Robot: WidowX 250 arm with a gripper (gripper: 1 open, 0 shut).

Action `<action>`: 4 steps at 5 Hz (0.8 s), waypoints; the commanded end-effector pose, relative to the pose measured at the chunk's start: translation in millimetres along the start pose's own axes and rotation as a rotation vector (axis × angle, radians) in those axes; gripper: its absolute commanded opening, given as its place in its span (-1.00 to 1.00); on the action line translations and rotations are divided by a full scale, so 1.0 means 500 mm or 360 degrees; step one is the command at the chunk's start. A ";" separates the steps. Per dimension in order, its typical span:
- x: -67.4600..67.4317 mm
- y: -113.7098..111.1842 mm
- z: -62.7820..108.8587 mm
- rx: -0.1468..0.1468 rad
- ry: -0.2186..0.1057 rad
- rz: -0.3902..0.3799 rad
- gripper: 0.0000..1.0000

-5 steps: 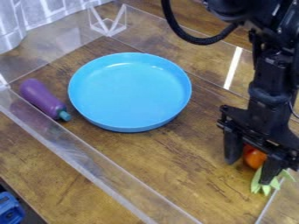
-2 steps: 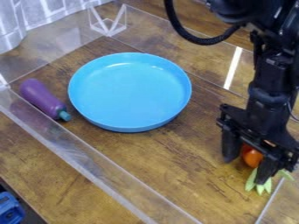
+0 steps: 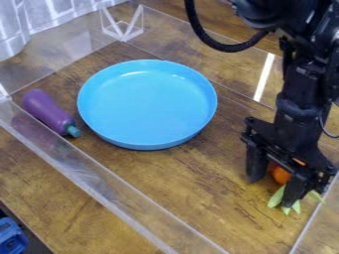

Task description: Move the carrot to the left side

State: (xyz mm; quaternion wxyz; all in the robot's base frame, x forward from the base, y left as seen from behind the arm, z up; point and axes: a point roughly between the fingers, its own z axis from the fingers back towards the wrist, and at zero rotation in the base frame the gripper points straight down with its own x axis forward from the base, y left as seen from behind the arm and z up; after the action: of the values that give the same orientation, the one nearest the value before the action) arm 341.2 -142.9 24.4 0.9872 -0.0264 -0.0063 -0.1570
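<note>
Black tool [image 3: 284, 171] — parted fingers, around carrot [image 3: 280, 176]

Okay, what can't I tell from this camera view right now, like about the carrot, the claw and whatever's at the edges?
- Most of the carrot: camera view, covered by the claw.
- Whether the claw's tips actually squeeze the carrot: camera view, dark parts overlap it.
- The rest of the blue object at lower left: cut off by the picture's edge.
- The arm's upper part: cut off by the top edge.
</note>
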 end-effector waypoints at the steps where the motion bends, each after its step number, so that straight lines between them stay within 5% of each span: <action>1: 0.024 0.013 0.030 0.0012 -0.0089 -0.0009 -1.00; 4: 0.028 0.017 0.009 0.0041 -0.0068 -0.0073 -1.00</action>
State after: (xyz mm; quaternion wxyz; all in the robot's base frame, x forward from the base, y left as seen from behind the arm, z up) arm 349.6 -141.7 21.8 0.9840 -0.0156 -0.0126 -0.1772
